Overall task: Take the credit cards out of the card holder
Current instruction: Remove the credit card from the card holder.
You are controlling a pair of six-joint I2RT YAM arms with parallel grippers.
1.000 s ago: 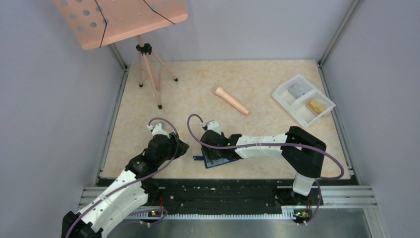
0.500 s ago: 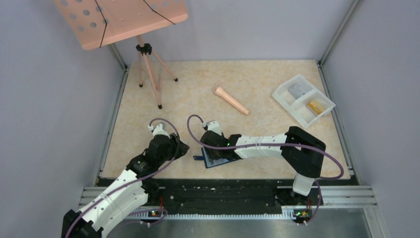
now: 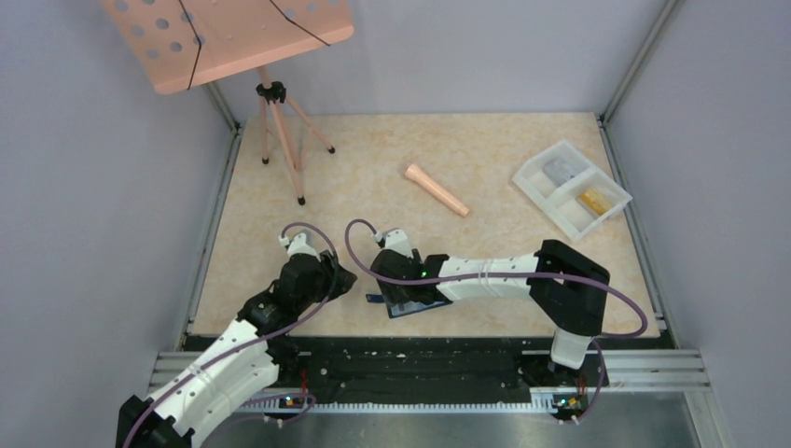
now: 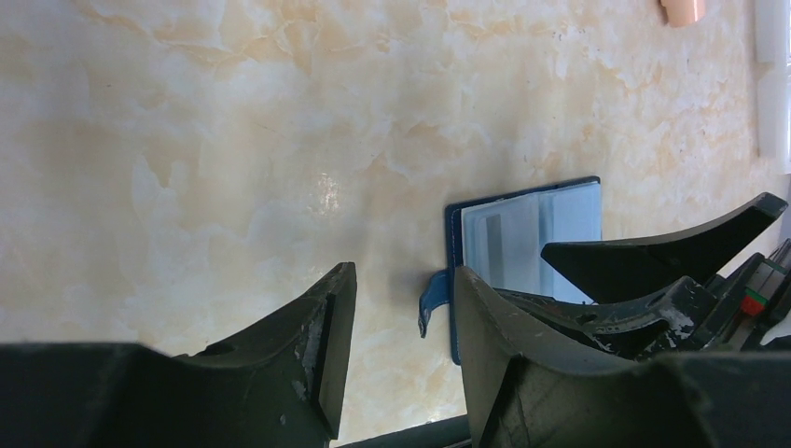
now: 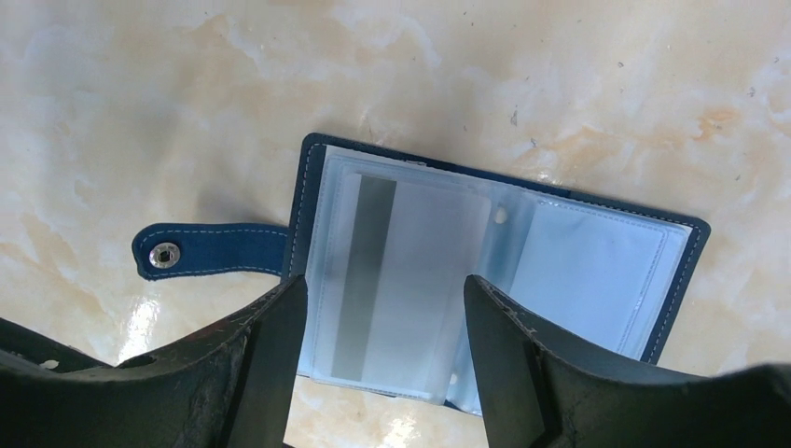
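Navy card holder (image 5: 597, 271) lies spread open, a silver card (image 5: 401, 271) in one pocket
Over that card the right gripper (image 5: 384, 280) hangs wide, likely to pinch it out; the left gripper (image 4: 403, 271), parted and empty, sits by the holder's tab (image 4: 431, 303), perhaps to steady it

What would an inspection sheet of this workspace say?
Surface: beige marbled tabletop, no spills seen.
Job's things: dark navy folding card holder open flat; pale grey striped card in its pocket; grey card and gold card in white two-compartment plastic tray.
Clutter: peach tapered stick; pink perforated stand on tripod.
Grippers: right fingers open over holder; left fingers open near its tab; both empty.
Cables: purple cables loop off wrists, nothing snagged.
Surroundings: grey walls.
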